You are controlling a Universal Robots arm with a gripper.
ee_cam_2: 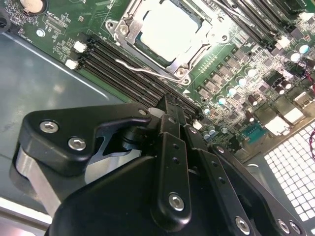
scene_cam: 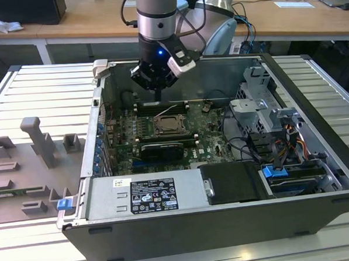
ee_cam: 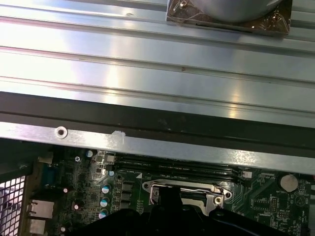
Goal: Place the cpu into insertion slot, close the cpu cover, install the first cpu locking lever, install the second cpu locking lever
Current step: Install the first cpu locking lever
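Note:
The cpu (ee_cam_2: 167, 28), a pale silver square, lies in its socket on the green motherboard (scene_cam: 207, 137) inside the open computer case. The cpu cover (ee_cam_2: 209, 37), a silvery frame, lies flat around it. One wire locking lever (ee_cam_2: 142, 70) stands loose beside the socket, toward the memory slots; it also shows as a pale raised line (scene_cam: 173, 109). My gripper (scene_cam: 159, 97) hangs a little above the board, just behind the socket, with its fingers (ee_cam_2: 170, 110) together and nothing between them. In the first wrist view the gripper (ee_cam: 170, 195) partly covers the socket's near edge.
A black card (scene_cam: 161, 150) lies in front of the socket, and dark memory slots (ee_cam_2: 123, 69) run beside it. The drive cage (scene_cam: 261, 108) and cables (scene_cam: 251, 147) crowd the exterior view's right. Grey fixtures (scene_cam: 40, 140) stand left of the case.

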